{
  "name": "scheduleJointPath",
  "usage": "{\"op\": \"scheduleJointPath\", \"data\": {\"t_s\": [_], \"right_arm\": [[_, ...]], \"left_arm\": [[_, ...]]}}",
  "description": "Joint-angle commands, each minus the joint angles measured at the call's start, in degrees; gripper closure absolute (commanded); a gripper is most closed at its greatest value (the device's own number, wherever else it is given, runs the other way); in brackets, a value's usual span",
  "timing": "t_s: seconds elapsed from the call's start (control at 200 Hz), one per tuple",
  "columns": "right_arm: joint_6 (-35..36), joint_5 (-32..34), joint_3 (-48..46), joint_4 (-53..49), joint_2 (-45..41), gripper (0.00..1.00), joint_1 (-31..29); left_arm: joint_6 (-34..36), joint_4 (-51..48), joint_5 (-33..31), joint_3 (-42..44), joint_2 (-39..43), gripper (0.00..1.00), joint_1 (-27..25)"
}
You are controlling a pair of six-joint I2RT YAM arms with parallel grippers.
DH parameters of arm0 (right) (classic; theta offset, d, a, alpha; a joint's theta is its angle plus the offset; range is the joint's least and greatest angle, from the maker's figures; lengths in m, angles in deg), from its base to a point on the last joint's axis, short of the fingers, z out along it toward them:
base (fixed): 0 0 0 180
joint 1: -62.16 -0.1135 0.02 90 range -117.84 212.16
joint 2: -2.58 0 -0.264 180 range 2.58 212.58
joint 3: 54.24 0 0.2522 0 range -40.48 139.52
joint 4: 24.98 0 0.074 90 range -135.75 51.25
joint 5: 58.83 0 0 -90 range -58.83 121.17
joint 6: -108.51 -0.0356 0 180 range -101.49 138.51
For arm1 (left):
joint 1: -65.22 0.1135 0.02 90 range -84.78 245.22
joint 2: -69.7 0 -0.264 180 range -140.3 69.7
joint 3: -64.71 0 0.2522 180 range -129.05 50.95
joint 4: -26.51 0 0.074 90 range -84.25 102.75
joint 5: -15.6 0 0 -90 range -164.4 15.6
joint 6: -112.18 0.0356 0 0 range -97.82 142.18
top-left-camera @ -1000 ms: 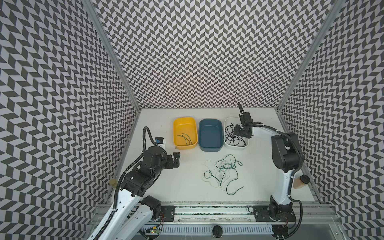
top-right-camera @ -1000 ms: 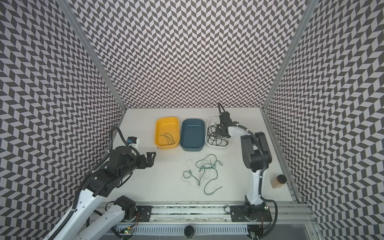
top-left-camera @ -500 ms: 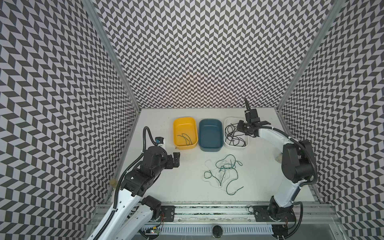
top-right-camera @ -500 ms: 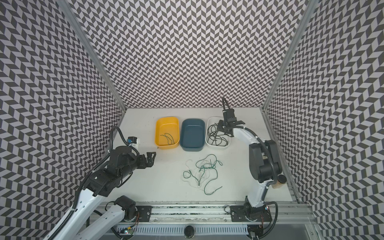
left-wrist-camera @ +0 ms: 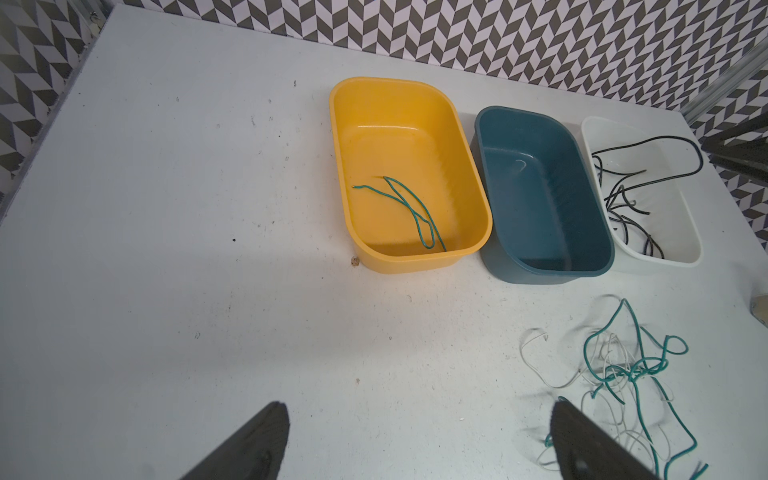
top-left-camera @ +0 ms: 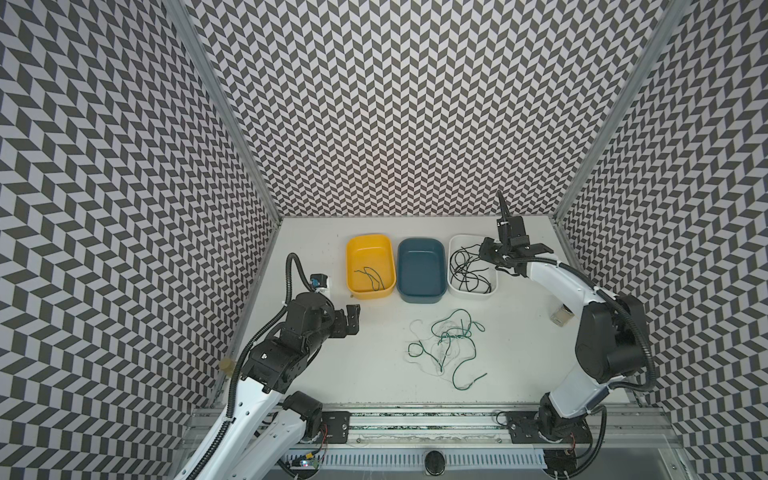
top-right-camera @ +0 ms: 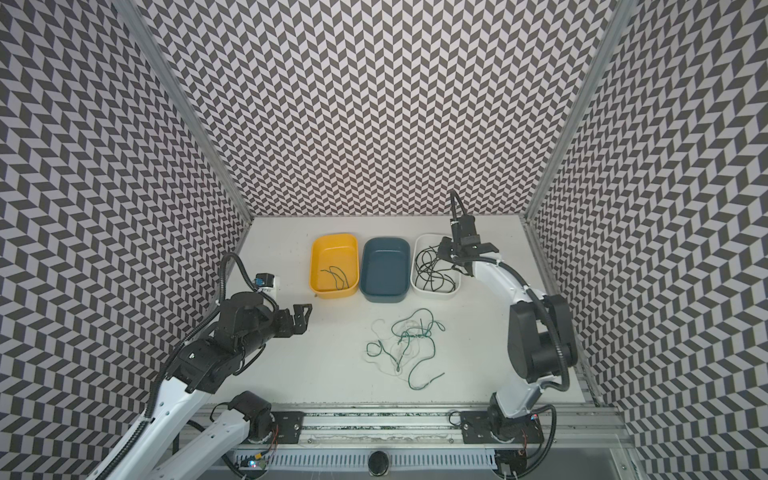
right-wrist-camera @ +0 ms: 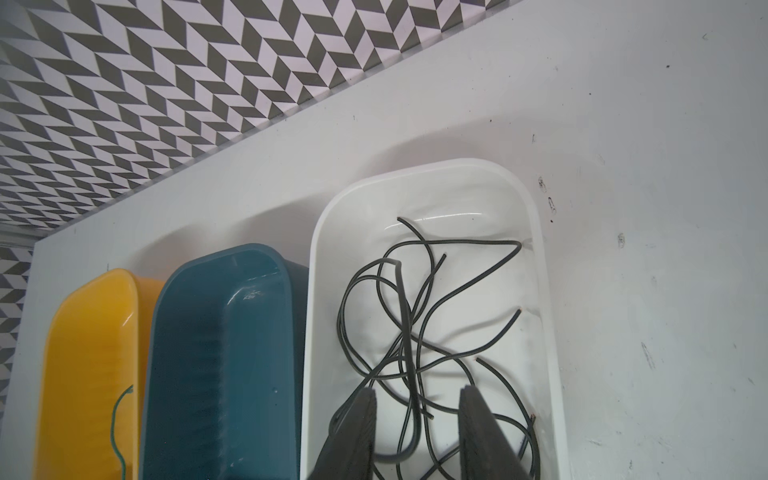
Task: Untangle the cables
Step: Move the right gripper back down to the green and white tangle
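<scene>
1. Three trays stand in a row at the back of the table point(top-left-camera: 332, 374): yellow tray point(top-left-camera: 370, 255), blue tray point(top-left-camera: 420, 270) and white tray point(top-left-camera: 471, 293), close side by side.
2. Black cables point(right-wrist-camera: 415, 332) lie looped in the white tray, and a green cable point(top-left-camera: 372, 277) lies in the yellow one.
3. A tangle of green and white cables point(top-left-camera: 446, 349) lies on the open table in front of the trays, between the arms.
4. The right gripper point(right-wrist-camera: 417, 392) hangs over the white tray on a far‑stretched arm. Its claw is partly apart, and one black cable runs loose through the gap.
5. The left gripper point(top-left-camera: 352, 320) hovers left of the tangle with its claw wide apart and nothing in it.
</scene>
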Motion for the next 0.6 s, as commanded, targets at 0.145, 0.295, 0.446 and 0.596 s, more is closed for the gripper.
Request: {"op": "scheduleJointPath", "data": {"t_s": [0.145, 0.295, 0.446, 0.596], "right_arm": [[-1.3, -2.6, -2.7, 2.0, -6.2, 0.61, 0.2], [-3.1, -7.9, -7.8, 3.7, -12.3, 0.54, 0.1], [-3.9, -12.2, -15.4, 5.0, -20.0, 0.51, -1.5], [-2.7, -11.2, -24.2, 3.7, -28.5, 0.49, -6.4]], "left_arm": [[0.3, 0.7, -0.8, 0.2, 0.6, 0.00, -0.4], [0.3, 0.8, -0.3, 0.2, 0.6, 0.00, -0.4], [0.6, 0.9, 1.1, 0.2, -0.1, 0.00, -0.5], [0.9, 0.9, 2.9, 0.0, -0.9, 0.00, -0.5]]}}
